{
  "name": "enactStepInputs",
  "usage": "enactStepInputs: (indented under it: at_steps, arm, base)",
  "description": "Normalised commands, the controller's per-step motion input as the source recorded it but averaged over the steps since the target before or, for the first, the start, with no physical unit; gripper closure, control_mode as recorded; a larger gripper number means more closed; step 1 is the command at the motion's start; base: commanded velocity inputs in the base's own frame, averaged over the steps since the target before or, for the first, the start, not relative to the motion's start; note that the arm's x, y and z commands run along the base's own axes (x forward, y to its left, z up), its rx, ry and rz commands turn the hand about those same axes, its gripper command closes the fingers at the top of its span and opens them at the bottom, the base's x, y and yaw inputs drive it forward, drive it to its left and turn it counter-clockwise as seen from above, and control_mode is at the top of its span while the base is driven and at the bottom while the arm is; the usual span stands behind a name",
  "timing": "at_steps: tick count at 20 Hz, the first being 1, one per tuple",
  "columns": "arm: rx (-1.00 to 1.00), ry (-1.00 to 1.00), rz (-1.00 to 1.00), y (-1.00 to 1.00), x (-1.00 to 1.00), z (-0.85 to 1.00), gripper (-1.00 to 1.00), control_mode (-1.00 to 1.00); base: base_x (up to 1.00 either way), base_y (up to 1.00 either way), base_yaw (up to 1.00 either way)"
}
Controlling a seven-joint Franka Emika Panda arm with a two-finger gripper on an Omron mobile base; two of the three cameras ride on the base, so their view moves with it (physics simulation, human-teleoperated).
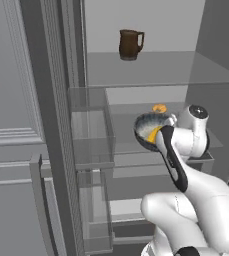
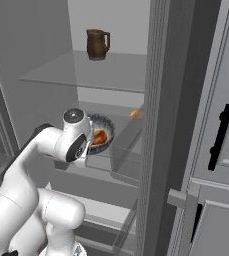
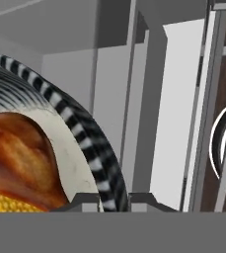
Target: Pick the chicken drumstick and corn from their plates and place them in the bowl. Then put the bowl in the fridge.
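The grey-blue mottled bowl (image 1: 146, 124) (image 2: 105, 129) hangs inside the open fridge (image 1: 136, 70), just above a glass shelf (image 1: 131, 145). My gripper (image 3: 113, 201) is shut on the bowl's striped rim (image 3: 80, 118), one fingertip on each side of the wall. The reddish-brown chicken drumstick (image 3: 20, 158) (image 2: 100, 136) lies in the pale inside of the bowl. Beside and under it is the yellow corn (image 3: 8, 201) (image 1: 153, 134). The plates are out of view.
A brown mug (image 1: 130, 44) (image 2: 97, 44) stands on the upper glass shelf. A small orange item (image 1: 159, 108) (image 2: 134, 114) lies at the back of the bowl's shelf. Clear door bins (image 1: 88, 130) are on the left. Grey cabinets with black handles (image 2: 218, 135) are on the right.
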Motion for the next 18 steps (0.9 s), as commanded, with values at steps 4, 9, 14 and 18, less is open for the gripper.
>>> enactStepInputs:
  at_steps: [4, 9, 14, 18]
  arm:
    - [0.00, -0.01, 0.00, 0.00, 0.56, -0.24, 1.00, -1.00]
    - [0.00, 0.01, 0.00, -0.08, 0.56, -0.20, 1.00, -1.00]
    - [0.00, 0.04, 0.00, -0.02, 0.47, -0.23, 1.00, -1.00]
    - [0.00, 0.06, 0.00, -0.01, 0.29, -0.24, -1.00, -1.00]
  base:
    - [0.00, 0.00, 0.00]
    - [0.00, 0.00, 0.00]
    - [0.00, 0.00, 0.00]
    - [0.00, 0.00, 0.00]
